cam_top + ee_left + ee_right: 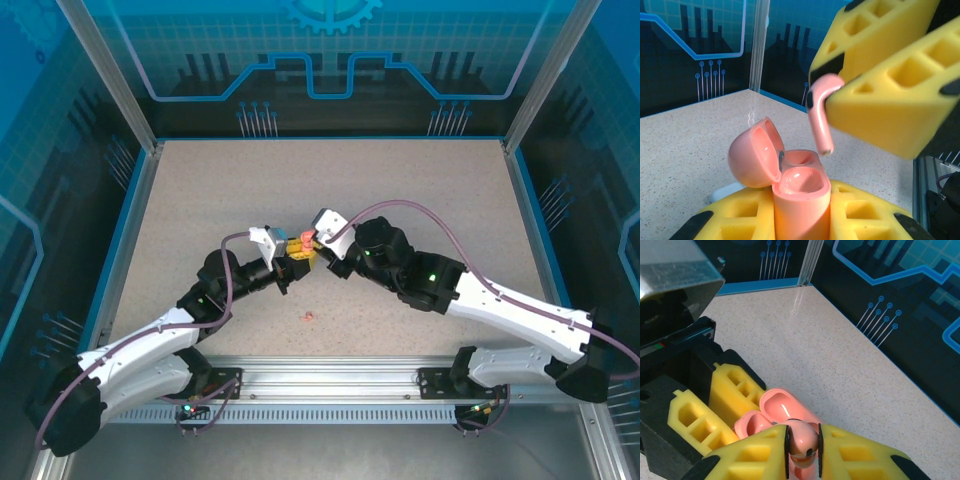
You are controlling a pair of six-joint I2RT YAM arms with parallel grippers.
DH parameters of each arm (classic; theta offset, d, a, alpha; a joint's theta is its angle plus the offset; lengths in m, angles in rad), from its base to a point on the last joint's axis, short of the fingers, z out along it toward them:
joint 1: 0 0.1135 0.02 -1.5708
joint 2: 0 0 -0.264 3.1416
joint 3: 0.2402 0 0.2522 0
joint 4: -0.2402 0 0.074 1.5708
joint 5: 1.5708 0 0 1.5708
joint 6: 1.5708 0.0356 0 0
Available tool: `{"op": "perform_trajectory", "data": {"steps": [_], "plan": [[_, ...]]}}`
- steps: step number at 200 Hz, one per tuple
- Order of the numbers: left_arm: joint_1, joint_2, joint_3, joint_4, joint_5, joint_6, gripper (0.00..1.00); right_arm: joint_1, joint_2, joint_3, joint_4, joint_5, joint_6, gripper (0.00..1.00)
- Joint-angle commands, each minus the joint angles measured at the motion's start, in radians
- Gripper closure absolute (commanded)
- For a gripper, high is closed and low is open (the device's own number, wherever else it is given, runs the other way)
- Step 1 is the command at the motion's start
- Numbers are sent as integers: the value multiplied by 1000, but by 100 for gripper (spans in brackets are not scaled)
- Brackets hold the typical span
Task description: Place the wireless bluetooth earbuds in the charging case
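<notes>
While the right gripper (804, 457) pinches a glossy pink earbud (819, 120) between its yellow foam pads (880, 120), stem down at upper centre of the left wrist view, the left gripper (801, 220) clamps the smooth pink charging case (801, 192) (rounded lid (754, 159) hinged open) just below it, at lower centre. Speckled table (685, 145) beneath.

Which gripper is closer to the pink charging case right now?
Left. The left gripper is clamped on the open pink charging case; the right gripper holds a pink earbud just above its wells, not yet inserted.
</notes>
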Motion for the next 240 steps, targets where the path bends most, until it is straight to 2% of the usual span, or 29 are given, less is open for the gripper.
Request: {"op": "perform_trajectory", "data": {"steps": [1,59,177,240], "plan": [[-8,0,32,42,26,-12,100,19,20,7,32,12,-5,79],[-8,1,28,44,24,-10,100,21,65,27,18,28,-1,79],[-9,2,22,54,20,-12,100,21,35,9,-30,-121,4,78],[-9,0,19,58,20,-13,100,1,38,27,-49,-187,17,73]]}}
